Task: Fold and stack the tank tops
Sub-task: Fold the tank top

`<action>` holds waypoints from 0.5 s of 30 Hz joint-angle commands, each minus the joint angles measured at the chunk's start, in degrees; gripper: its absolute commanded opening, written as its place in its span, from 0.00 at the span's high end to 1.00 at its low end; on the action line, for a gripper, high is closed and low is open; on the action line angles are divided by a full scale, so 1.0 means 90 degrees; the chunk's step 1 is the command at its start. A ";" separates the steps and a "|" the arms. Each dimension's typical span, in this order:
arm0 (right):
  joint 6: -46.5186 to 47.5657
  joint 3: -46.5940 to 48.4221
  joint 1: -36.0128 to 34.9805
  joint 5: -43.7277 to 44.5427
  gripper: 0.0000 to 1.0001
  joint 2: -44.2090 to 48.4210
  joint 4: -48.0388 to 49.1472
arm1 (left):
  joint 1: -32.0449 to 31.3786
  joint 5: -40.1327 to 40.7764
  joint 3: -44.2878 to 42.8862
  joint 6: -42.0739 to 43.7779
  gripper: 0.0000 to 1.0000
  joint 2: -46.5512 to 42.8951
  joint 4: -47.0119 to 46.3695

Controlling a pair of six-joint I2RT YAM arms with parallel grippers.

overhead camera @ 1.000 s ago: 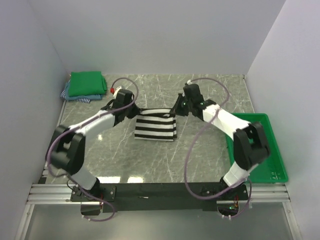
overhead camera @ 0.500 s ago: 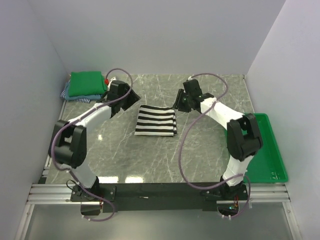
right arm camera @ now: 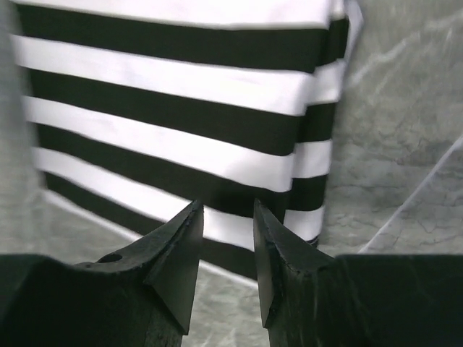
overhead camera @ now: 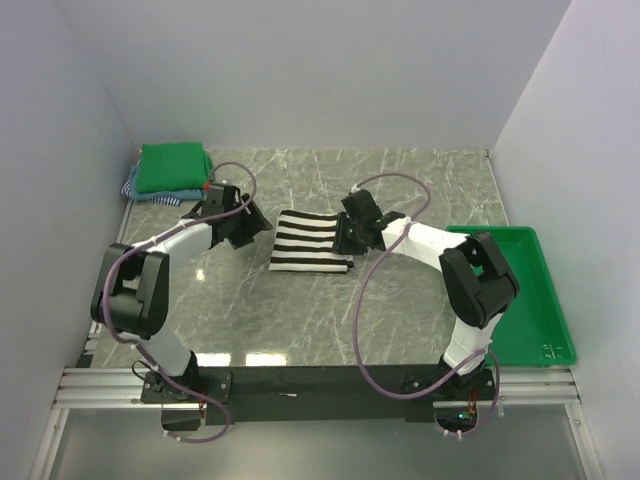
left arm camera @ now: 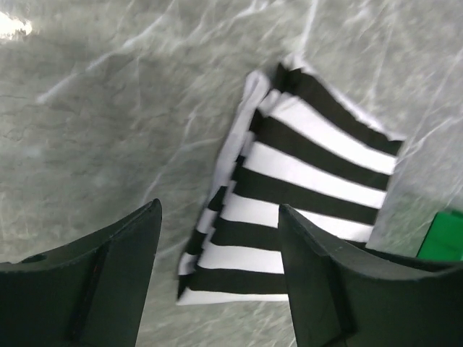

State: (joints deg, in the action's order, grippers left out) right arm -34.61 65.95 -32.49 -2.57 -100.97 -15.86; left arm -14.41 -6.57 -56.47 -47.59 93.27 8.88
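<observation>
While both arms reach out from their bases at the near table [overhead camera: 420, 190] edge, the only writing in view is a small white mark on the near right corner of the green tray [overhead camera: 540, 320], too small to read. No lettering can be made out on the arms or the fabric.

Left arm: elbow bent out to the left, forearm angled forward and inward. The left gripper [overhead camera: 258, 228] sits low, just beside the left edge of the striped tank top [overhead camera: 312, 240]. In the wrist view its fingers [left arm camera: 108, 282] are spread wide, with bare table and the top's edge between them.

Right arm: elbow up beside the tray, forearm running left across the table. The right gripper [overhead camera: 345, 238] is over the top's right edge. In the wrist view its fingers [right arm camera: 181, 253] stand a narrow gap apart, with stripes showing through the gap. Can't tell if the tips touch the cloth.

Striped tank top lies folded flat, mid-table, between the two grippers.

Far left corner: green tank top [overhead camera: 175, 167], folded, on top of bluish folded fabric [overhead camera: 140, 192], well apart from both grippers.
</observation>
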 commanded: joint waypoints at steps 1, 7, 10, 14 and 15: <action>0.0008 -0.0276 0.0006 0.0100 0.59 -0.0236 0.0306 | 0.0088 -0.0978 0.0034 0.0522 0.30 0.0329 -0.0206; -0.0031 -0.0726 0.0231 -0.0124 0.61 -0.0471 0.0677 | 0.0098 -0.1623 0.0219 0.0581 0.30 0.0817 -0.0508; 0.0027 -0.0756 0.0358 -0.0193 0.62 -0.0568 0.0707 | 0.0098 -0.1848 0.0326 0.0504 0.30 0.0964 -0.0742; 0.0037 -0.0805 0.0495 -0.0310 0.62 -0.0646 0.0756 | 0.0088 -0.2131 0.0541 0.0376 0.30 0.1149 -0.1112; 0.0037 -0.0824 0.0524 -0.0349 0.63 -0.0656 0.0795 | 0.0088 -0.2141 0.0551 0.0357 0.30 0.1198 -0.1124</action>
State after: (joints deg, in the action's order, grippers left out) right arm -35.07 60.60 -29.17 -6.98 -104.51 -8.69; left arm -13.43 -23.18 -53.28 -44.45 101.62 0.97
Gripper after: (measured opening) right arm 0.374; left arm 0.701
